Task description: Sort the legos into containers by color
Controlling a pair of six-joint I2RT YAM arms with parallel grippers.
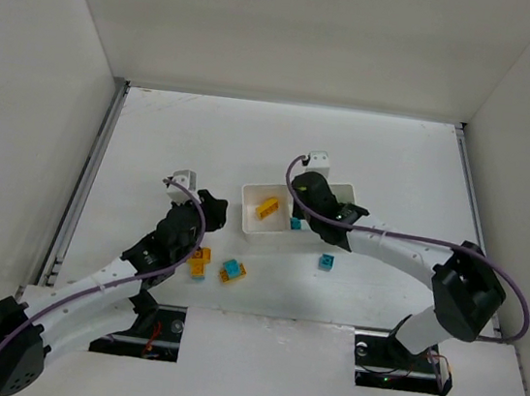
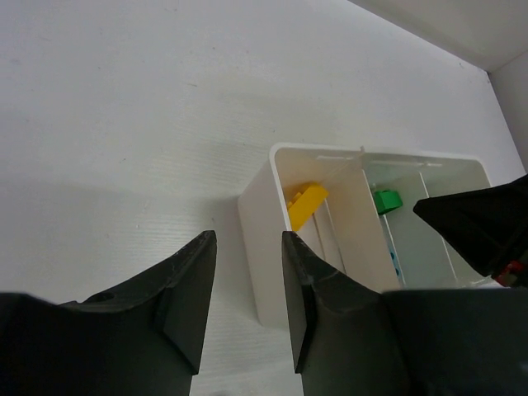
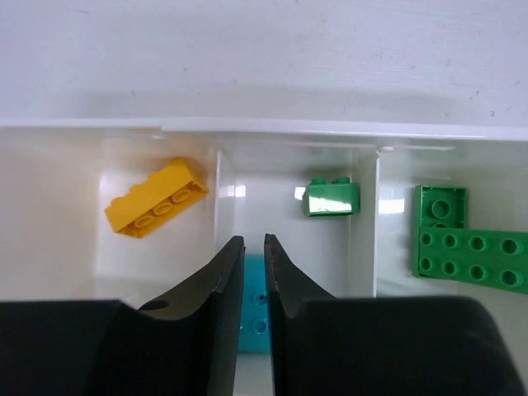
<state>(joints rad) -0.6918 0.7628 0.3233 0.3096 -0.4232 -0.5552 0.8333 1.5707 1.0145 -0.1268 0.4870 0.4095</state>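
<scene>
The white tray [image 1: 251, 190] sits mid-table. Its left compartment holds a yellow brick [image 3: 157, 198], its middle one a green brick [image 3: 332, 198] by the far wall, its right one green plates [image 3: 462, 243]. My right gripper [image 3: 254, 239] hangs low over the middle compartment, its jaws a narrow gap apart with a cyan brick [image 3: 254, 305] in view below them. In the top view this gripper [image 1: 300, 214] covers the tray's middle. My left gripper [image 2: 247, 239] is open and empty above the table, just left of the tray's wall [image 2: 264, 247]. In the top view it is [image 1: 213, 209].
Loose on the table in front of the tray lie a cyan brick [image 1: 327, 261], a cyan brick on top of a yellow one [image 1: 233, 271], and a yellow brick [image 1: 200, 264] partly under my left arm. White walls enclose the table.
</scene>
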